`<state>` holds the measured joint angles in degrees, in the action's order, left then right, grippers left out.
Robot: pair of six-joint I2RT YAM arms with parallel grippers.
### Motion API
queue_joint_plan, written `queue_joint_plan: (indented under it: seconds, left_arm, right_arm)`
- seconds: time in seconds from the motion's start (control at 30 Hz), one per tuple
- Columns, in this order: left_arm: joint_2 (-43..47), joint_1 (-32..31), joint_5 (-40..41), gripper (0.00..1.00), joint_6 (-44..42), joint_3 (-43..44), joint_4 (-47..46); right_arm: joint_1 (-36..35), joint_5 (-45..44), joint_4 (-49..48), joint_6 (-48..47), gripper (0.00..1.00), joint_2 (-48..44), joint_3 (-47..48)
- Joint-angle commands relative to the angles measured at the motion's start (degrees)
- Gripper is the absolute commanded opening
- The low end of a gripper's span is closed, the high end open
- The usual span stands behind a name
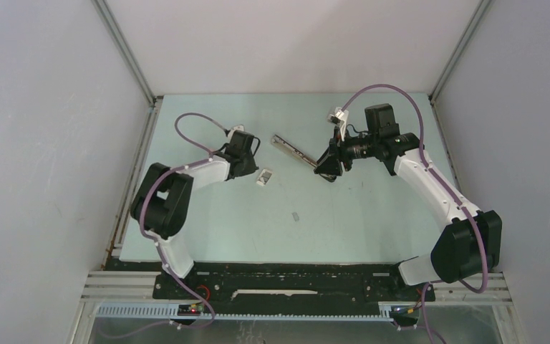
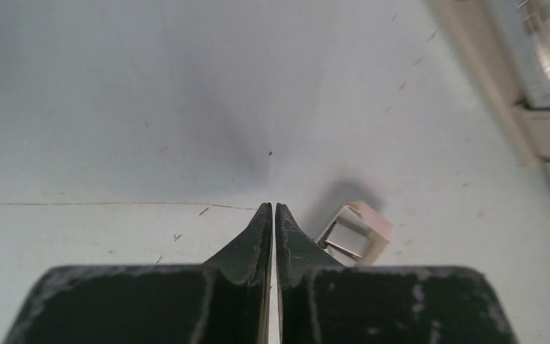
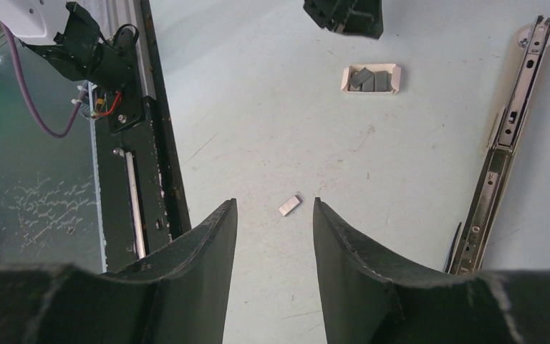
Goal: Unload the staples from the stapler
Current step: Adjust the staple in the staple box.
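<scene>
One staple strip lies at twelve o'clock of my spread right gripper, left gripper pressed together empty; I'd descend squarely.

Robotics laboratory test cell: two white robot arms, the left arm and the right arm, stand bolted to a black base plate at the near edge of a pale green counter. Plain white panels framed by aluminium posts wall the counter on three sides. Purple cables loop along the arms, and a slotted wiring duct runs below the plate.
</scene>
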<state>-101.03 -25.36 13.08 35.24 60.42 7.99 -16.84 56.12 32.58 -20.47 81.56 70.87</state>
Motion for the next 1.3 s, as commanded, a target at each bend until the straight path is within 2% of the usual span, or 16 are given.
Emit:
queue_joint_plan:
  seconds: [0.0,0.27,0.47,0.73,0.93,1.13,1.27]
  left_arm:
    - [-4.09,0.14,-6.87,0.07,-2.27,3.54,-0.54]
    - [-7.55,0.22,-9.92,0.08,-3.10,5.42,-0.33]
    - [-10.33,0.23,-15.20,0.08,-6.20,8.82,1.76]
    - [-10.60,0.21,-19.05,0.08,-8.07,8.77,1.99]
    - [-8.18,0.15,-16.77,0.09,-9.19,8.13,2.33]
    - [-1.64,0.14,-11.26,0.14,-11.23,7.90,2.71]
    - [3.67,0.14,-10.04,0.21,-12.31,5.29,0.70]
  right_arm:
    - [0.48,1.31,0.55,0.10,0.52,-0.26,-0.03]
    - [0.58,1.44,0.56,0.06,0.52,0.06,0.01]
    - [0.54,1.46,0.51,0.02,0.52,0.00,-0.03]
    - [0.73,1.70,0.59,-0.06,0.52,0.03,-0.03]
    - [0.71,1.79,0.64,-0.01,0.51,0.11,-0.03]
    - [0.76,1.85,0.69,-0.03,0.51,0.14,-0.03]
    - [0.76,1.90,0.69,-0.05,0.52,0.18,0.01]
